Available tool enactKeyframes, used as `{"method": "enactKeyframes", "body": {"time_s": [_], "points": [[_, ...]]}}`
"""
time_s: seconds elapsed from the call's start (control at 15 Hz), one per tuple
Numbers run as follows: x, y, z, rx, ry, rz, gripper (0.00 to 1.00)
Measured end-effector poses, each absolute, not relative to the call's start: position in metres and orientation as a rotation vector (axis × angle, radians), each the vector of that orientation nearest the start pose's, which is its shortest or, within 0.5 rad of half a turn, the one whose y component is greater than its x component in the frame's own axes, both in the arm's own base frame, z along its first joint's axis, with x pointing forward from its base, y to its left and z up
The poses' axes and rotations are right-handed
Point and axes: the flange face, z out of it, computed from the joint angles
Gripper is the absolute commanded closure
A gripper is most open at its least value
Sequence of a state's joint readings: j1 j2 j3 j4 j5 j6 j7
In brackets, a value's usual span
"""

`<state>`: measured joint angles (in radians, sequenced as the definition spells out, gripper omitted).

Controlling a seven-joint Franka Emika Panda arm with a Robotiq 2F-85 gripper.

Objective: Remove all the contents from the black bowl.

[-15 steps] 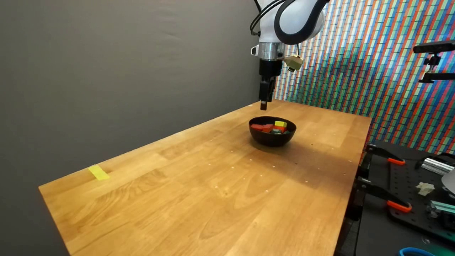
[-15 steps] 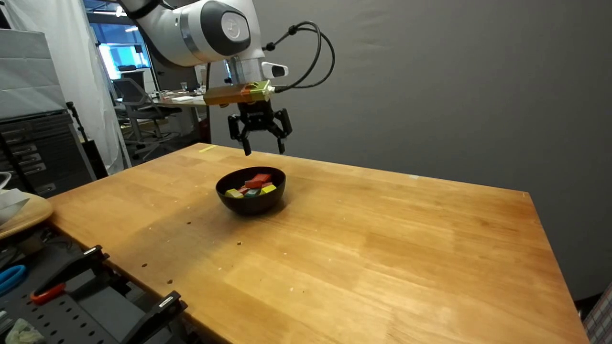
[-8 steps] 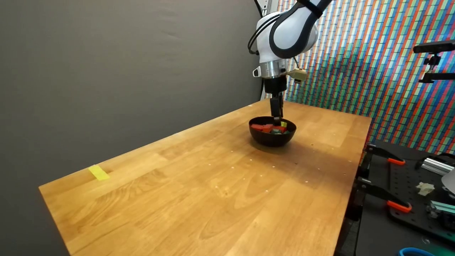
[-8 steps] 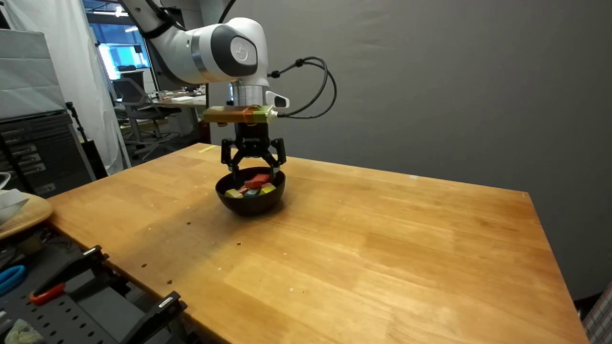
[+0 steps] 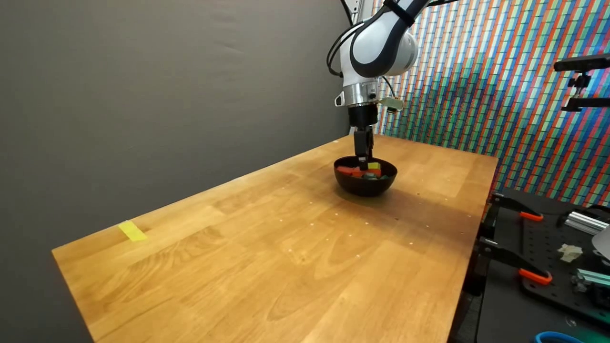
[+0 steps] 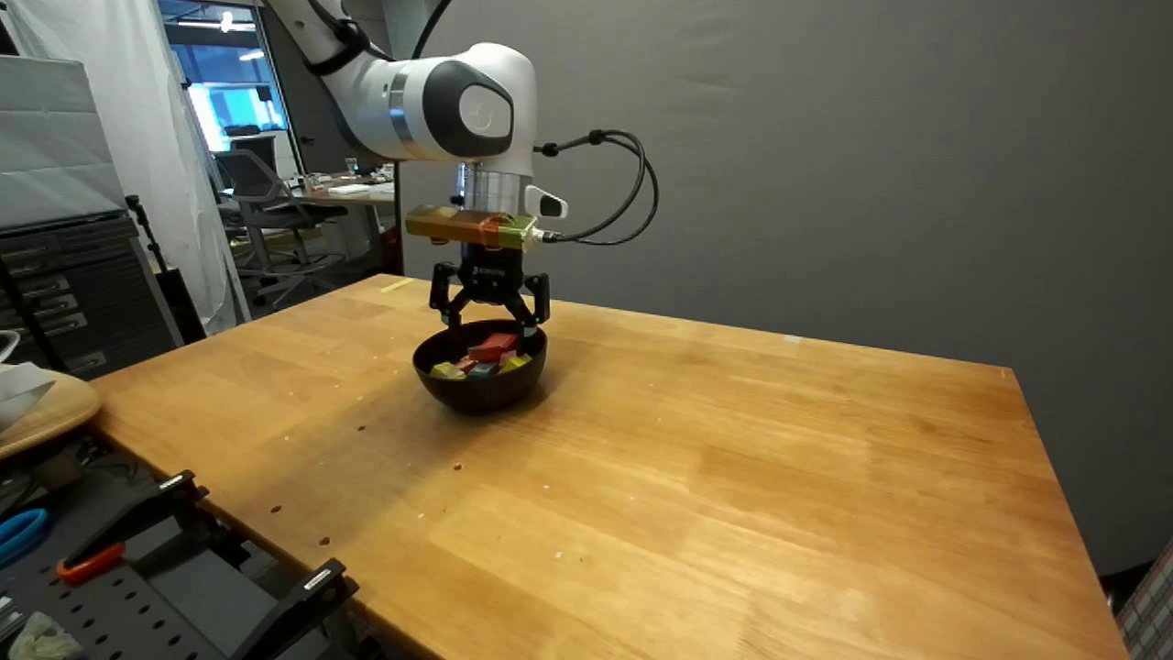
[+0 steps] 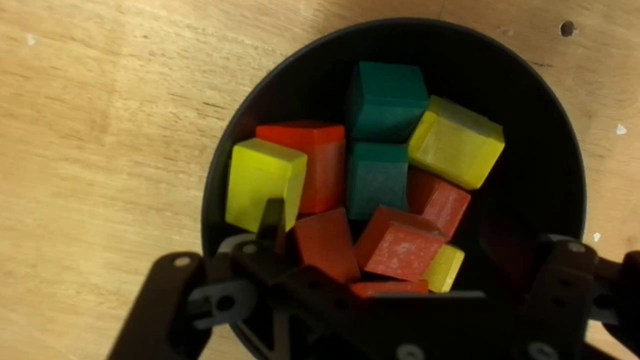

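Hand (image 6: 491,333) is spread wide, holding nothing, low over red blocks (image 7: 401,248), green blocks (image 7: 377,182) and yellow blocks (image 7: 457,147), contact unclear, all sitting in the black bowl (image 7: 537,140) on the wooden counter (image 7: 100,125), grey wall (image 6: 825,183) beyond.

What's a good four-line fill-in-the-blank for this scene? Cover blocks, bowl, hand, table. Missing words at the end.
1. The blocks in the black bowl are red, green and ____ in colour.
2. The wrist view shows exactly ____ green blocks.
3. The hand has its jaws ____, not shut.
4. The table under the black bowl has a top made of ____.

Missing words: yellow; two; open; wood.
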<state>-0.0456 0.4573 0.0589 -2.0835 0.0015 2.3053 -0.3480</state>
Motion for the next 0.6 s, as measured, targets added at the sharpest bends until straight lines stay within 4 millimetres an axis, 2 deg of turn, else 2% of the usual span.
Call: {"method": "enactKeyframes", "body": {"time_s": [0.27,0.6], "points": [[0.559,0.013,0.178,-3.019,-0.509,0.367,0.00],[0.557,0.042,0.169,-3.102,-0.527,0.391,0.00]]}}
